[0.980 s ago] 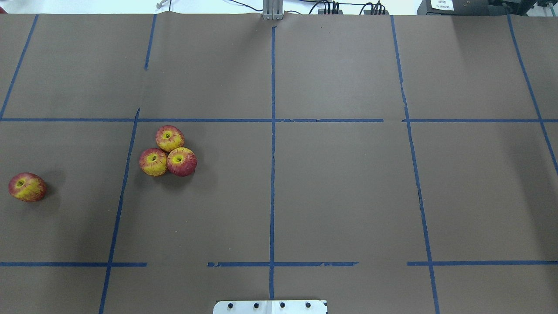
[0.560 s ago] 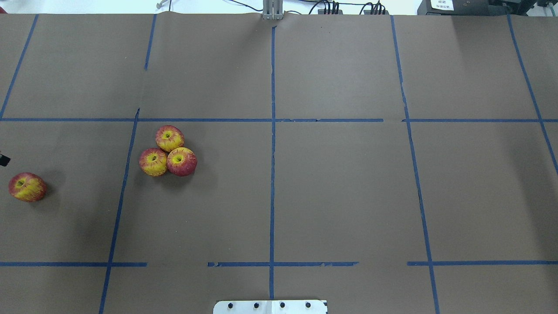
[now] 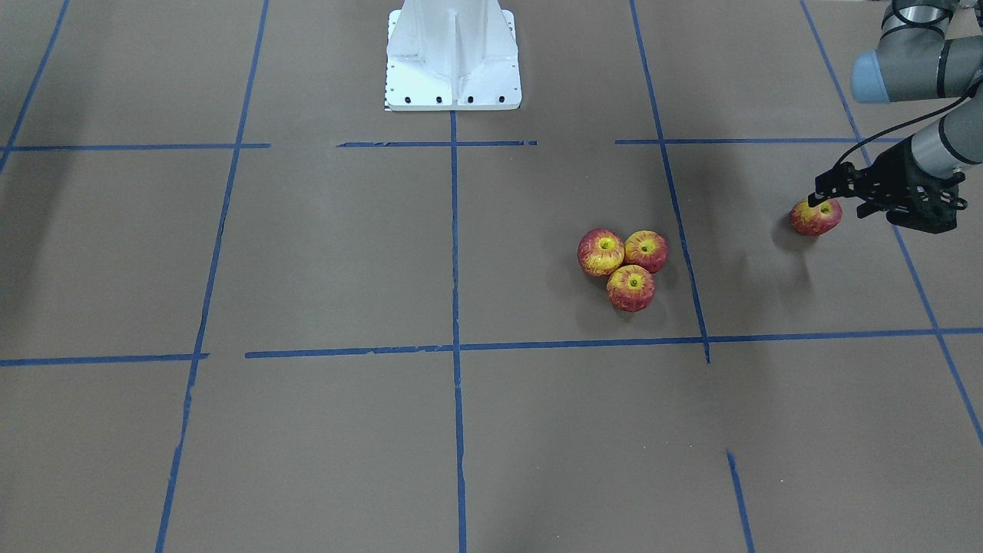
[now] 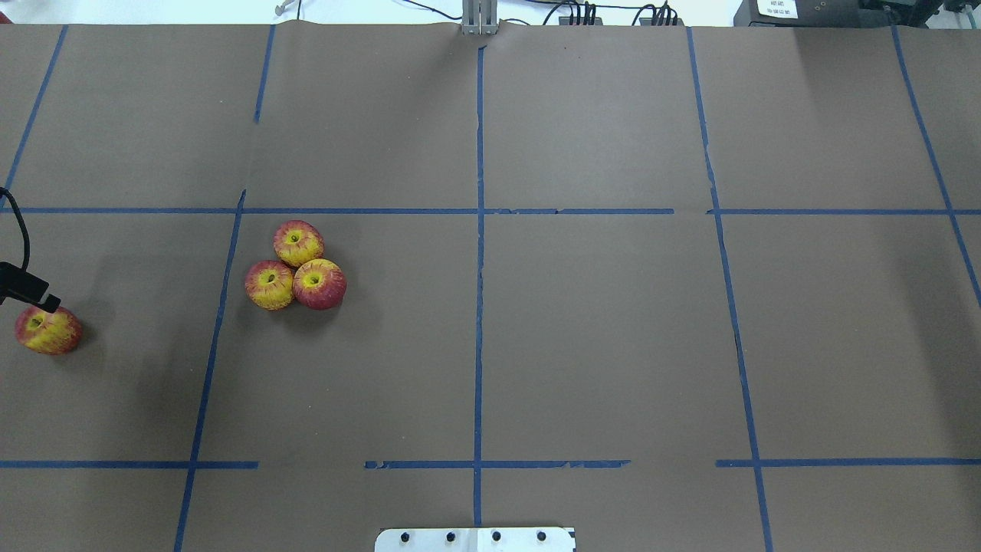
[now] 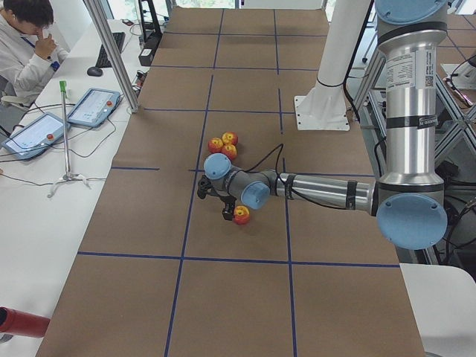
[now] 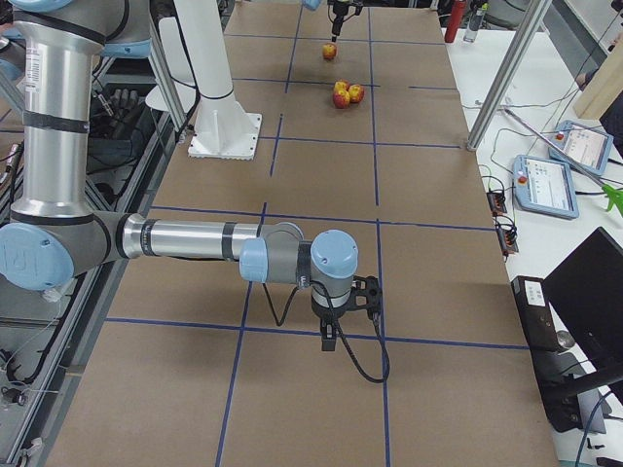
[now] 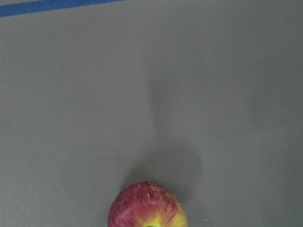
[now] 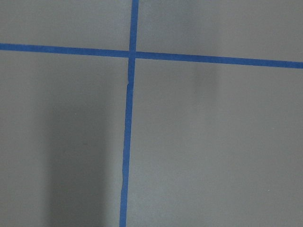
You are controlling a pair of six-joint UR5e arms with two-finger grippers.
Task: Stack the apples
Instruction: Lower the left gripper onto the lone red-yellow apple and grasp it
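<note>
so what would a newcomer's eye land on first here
Three apples huddle together, touching, on the brown paper, in the robot's left half of the table. A fourth apple sits alone farther out on that side, with the left tool poised close over it.

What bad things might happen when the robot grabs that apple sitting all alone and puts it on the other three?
The lone apple is round and lies tilted, so the left gripper, close to it, might bump it and send it rolling. The three apples only touch each other; pressing a fourth on top might spread them, and it could roll off.
</note>
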